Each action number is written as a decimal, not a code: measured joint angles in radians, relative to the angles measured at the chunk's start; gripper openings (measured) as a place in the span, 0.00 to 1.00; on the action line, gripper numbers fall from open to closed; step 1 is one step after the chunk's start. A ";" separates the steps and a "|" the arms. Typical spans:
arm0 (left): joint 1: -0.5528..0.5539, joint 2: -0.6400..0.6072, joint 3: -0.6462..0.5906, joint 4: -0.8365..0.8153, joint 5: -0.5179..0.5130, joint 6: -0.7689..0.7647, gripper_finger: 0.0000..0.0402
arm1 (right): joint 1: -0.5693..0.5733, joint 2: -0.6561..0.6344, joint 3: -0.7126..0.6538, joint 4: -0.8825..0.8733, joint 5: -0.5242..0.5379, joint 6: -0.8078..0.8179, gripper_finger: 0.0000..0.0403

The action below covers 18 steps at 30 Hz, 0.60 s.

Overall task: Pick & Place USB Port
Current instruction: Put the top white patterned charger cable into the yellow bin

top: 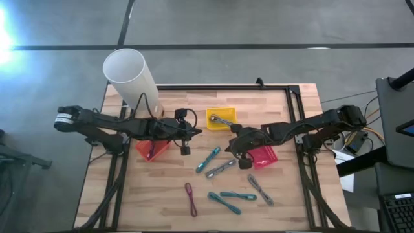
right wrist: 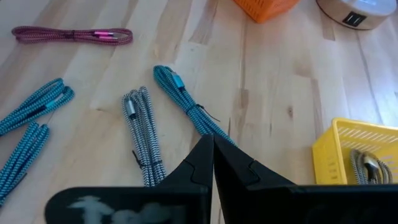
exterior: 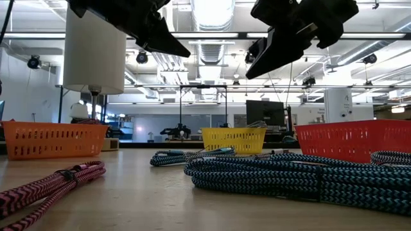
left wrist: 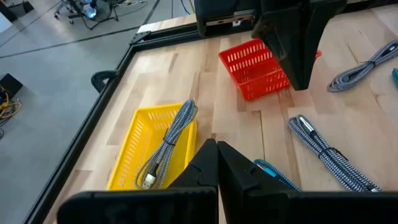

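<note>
High view shows the yellow basket (top: 222, 119) holding one grey braided USB cable (left wrist: 166, 142). Both grippers hover empty with fingers together: left gripper (top: 194, 131) just left of the basket, right gripper (top: 231, 129) just below-right of it.

The tabletop (top: 284, 194) is pale, matt wood with visible grain. The yellow basket (left wrist: 140, 140) and red basket (left wrist: 252, 62) look like slotted plastic, while the teal cable (right wrist: 186, 102) and grey cable (right wrist: 142, 127) wear braided cloth sheathing.
</note>
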 joint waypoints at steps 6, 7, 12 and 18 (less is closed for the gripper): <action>0.000 0.000 0.000 0.000 0.000 -0.009 0.00 | 0.000 0.000 0.000 0.002 0.008 -0.011 0.02; 0.000 0.000 0.000 0.000 0.000 -0.011 0.00 | 0.000 0.000 0.000 0.002 0.009 -0.011 0.02; 0.000 0.001 0.000 0.000 0.000 -0.016 0.00 | 0.000 0.000 0.000 0.003 0.009 -0.011 0.02; 0.000 0.001 0.000 0.000 0.000 -0.016 0.00 | 0.002 0.000 0.000 0.008 0.004 0.015 0.02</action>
